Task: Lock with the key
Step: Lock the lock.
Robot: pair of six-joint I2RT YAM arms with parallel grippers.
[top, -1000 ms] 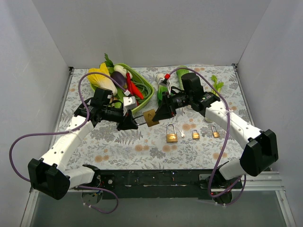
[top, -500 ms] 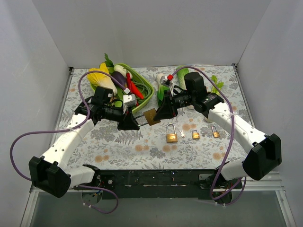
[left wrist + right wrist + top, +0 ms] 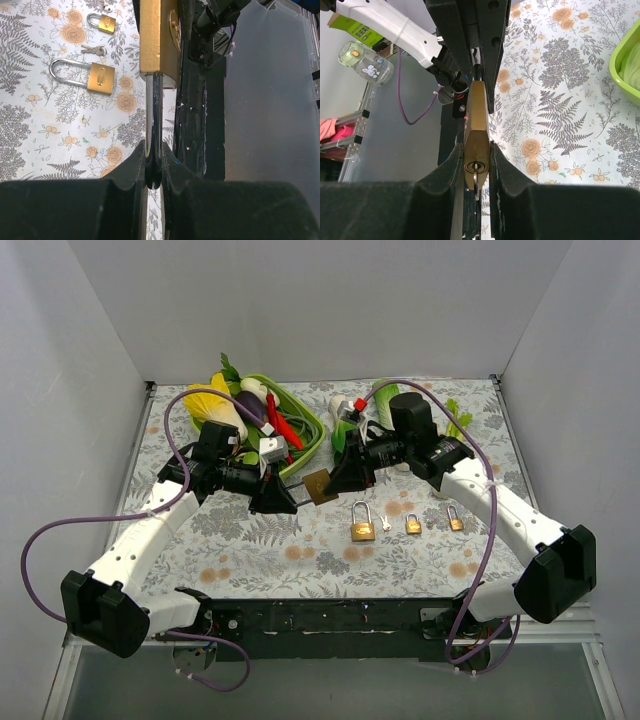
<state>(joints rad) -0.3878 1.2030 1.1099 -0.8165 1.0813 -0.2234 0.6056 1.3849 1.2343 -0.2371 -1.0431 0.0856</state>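
— Where is the lock?
— The brass padlock (image 3: 320, 486) is held above the table (image 3: 250, 550), between my two grippers; its body points toward my right arm and its shackle (image 3: 154, 115) toward my left.
— And your left gripper (image 3: 154, 167)?
— Almost closed; its fingers (image 3: 135, 167) pinch the steel shackle, at its curved end, away from the brass body.
— The right gripper (image 3: 477, 162)?
— Narrow, clamped on the padlock's flat sides; my right wrist camera looks straight at the keyhole end, and the key (image 3: 476, 181) sits in the slot, sticking out between the two pads.
— Is the shackle pushed home?
— I cannot tell; I see it only edge-on where it enters the brass.
— What lies below?
— A long-shackled padlock (image 3: 362, 523), with loose keys (image 3: 385, 523) just beside it and two small padlocks (image 3: 412, 524) further right; all lie on the table, apart from mine; the green basket (image 3: 312, 425) of vegetables stands behind my left gripper.
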